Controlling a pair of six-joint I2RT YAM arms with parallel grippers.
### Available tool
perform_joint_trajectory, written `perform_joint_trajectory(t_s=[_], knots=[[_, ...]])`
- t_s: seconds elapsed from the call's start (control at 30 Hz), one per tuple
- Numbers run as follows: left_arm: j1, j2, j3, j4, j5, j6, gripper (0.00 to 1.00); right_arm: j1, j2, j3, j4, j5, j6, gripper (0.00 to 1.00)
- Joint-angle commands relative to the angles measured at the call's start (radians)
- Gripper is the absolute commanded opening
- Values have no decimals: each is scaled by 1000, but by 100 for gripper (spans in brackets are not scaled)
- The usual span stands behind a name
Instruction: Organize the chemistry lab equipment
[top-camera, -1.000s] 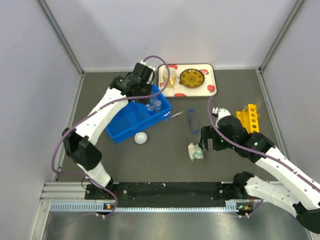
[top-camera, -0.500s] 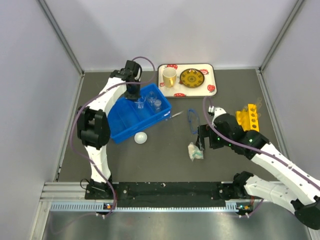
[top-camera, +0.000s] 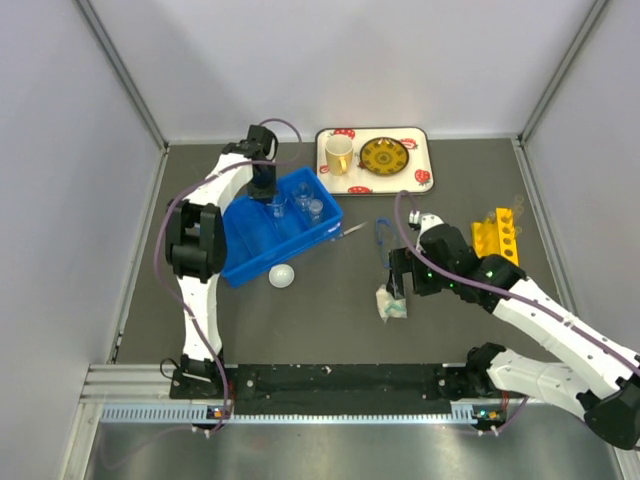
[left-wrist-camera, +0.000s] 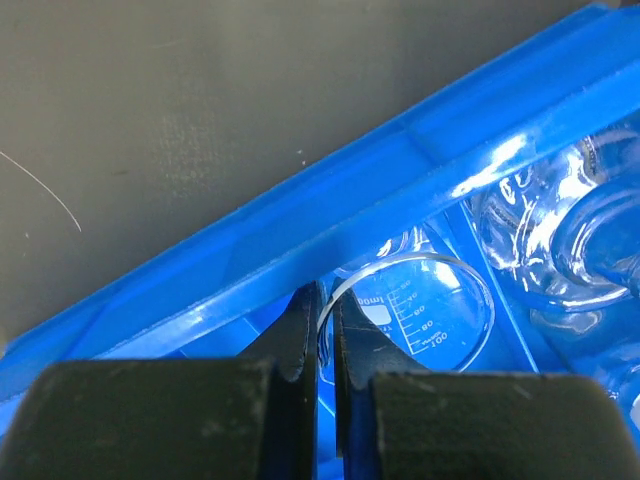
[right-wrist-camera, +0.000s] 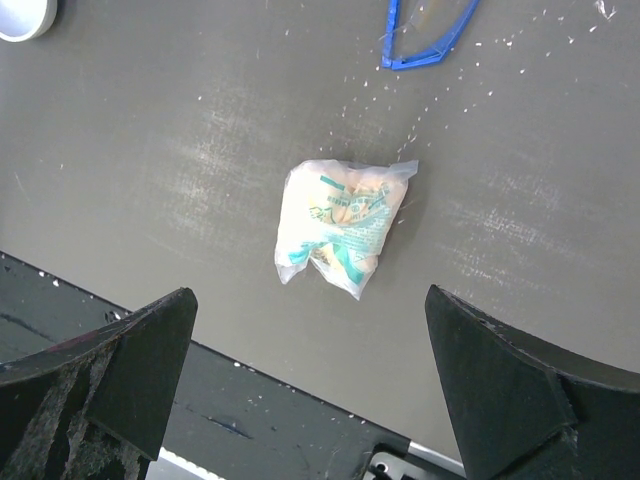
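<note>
The left gripper is staying at the back of the bin, little shifted from half a second ago, after swinging over from the bin's tray-side corner a second ago. Its fingers are pinching narrowly on the rim of the beaker, which is standing upright inside the bin beside the flasks. The right gripper is drifting left compared with earlier. It is hovering with fingers spread wide above the packet, which is lying on the table near the goggles.
</note>
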Motion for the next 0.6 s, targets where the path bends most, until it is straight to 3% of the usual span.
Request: perform_joint_trajectory(t_s=[0.0, 0.03, 0.2, 0.33, 0.57], knots=[[15, 10, 39, 42, 2, -20, 1, 5, 20, 35, 45, 4, 1, 99], [17, 10, 37, 42, 2, -22, 2, 5, 22, 35, 47, 0, -1, 99], [17, -1, 37, 35, 14, -16, 42, 5, 29, 35, 56, -3, -2, 99], [18, -19, 39, 24, 19, -14, 46, 5, 29, 34, 57, -6, -2, 99], [18, -88, 46, -11, 35, -11, 44, 5, 0, 25, 59, -14, -1, 99]])
